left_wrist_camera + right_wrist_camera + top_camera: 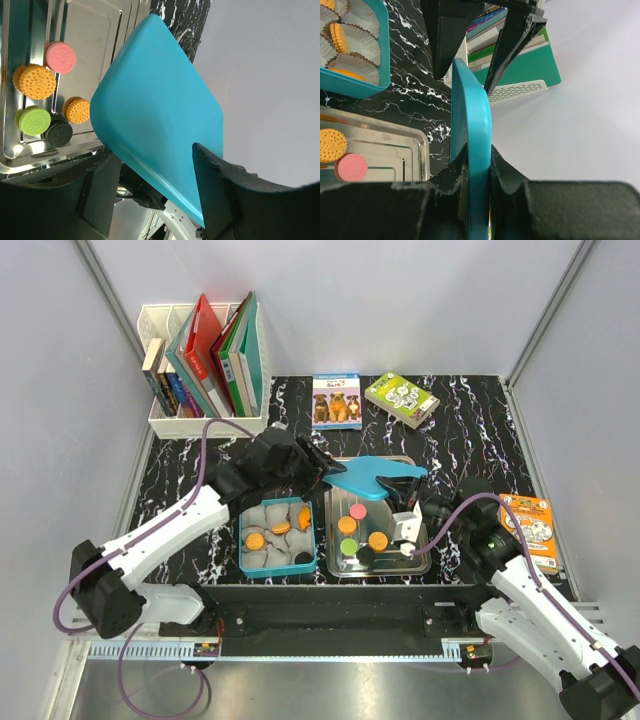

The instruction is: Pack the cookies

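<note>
A teal lid (365, 478) hangs on edge above the steel tray (420, 565). My right gripper (478, 150) is shut on its near end. At its far end my left gripper (152, 160) stands open, its fingers (445, 40) straddling the lid (470, 100) with gaps. The tray holds loose cookies: pink (60, 56), orange (36, 81), green (34, 120), black (58, 133) and a smaller orange one (76, 110). Left of the tray, the teal box (243, 540) holds orange cookies (279, 527) in grey paper cups.
A white rack of books (200, 370) stands at the back left. Two small boxes (336, 400) (401, 398) lie at the back middle. An orange packet (530, 525) lies at the right edge of the black marbled mat.
</note>
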You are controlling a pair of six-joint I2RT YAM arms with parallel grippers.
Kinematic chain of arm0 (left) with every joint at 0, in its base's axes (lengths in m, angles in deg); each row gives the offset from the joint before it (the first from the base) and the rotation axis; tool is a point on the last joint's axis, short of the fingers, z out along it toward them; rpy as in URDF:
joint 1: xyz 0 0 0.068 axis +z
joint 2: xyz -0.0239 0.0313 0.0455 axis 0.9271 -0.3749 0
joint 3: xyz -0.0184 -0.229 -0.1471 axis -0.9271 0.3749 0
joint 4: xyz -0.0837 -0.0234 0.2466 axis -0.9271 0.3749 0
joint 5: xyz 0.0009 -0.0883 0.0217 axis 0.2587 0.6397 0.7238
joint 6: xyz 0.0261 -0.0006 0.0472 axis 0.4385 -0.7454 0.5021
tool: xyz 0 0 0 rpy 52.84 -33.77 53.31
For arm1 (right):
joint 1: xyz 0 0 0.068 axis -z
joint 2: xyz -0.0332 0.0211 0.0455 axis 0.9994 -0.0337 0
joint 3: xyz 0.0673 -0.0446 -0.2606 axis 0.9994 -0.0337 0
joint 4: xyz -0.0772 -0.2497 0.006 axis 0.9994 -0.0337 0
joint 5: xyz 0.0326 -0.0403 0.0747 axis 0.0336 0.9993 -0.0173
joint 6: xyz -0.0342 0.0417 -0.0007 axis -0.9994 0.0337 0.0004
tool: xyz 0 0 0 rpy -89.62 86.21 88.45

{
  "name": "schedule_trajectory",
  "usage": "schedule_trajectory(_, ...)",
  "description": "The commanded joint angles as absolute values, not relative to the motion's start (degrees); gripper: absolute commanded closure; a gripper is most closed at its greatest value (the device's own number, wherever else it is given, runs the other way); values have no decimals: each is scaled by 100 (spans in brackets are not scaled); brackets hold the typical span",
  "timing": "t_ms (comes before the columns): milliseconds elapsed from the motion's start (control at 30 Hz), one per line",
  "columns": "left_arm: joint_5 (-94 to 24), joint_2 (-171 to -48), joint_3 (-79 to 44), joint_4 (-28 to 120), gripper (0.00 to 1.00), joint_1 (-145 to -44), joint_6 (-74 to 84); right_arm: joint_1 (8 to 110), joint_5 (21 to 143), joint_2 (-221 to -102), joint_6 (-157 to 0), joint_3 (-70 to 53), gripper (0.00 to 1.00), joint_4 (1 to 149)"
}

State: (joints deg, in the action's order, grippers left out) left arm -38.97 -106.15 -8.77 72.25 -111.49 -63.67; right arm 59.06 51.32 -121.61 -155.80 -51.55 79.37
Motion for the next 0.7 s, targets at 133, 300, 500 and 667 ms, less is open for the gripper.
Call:
schedule_trajectory(133,-3804,-11146,-1413,6541,71,-11166,-6316,5819,4963,-11971,-15474,-5026,100,8281)
schedule_trajectory(300,-3655,-11261,-1343,6241,100,-11166,-6307,5793,4911,-11970,-15456,-5018,100,8237)
schedule_trajectory(500,-3619,-11261,-1281,5943,100,-11140,-6141,5749,4884,-11997,-15307,-4983,81,8254)
schedule_trajectory(667,-3532,-11094,-1149,5644,100,-10807,-6008,5749,4981,-11909,-14508,-4930,0,8500)
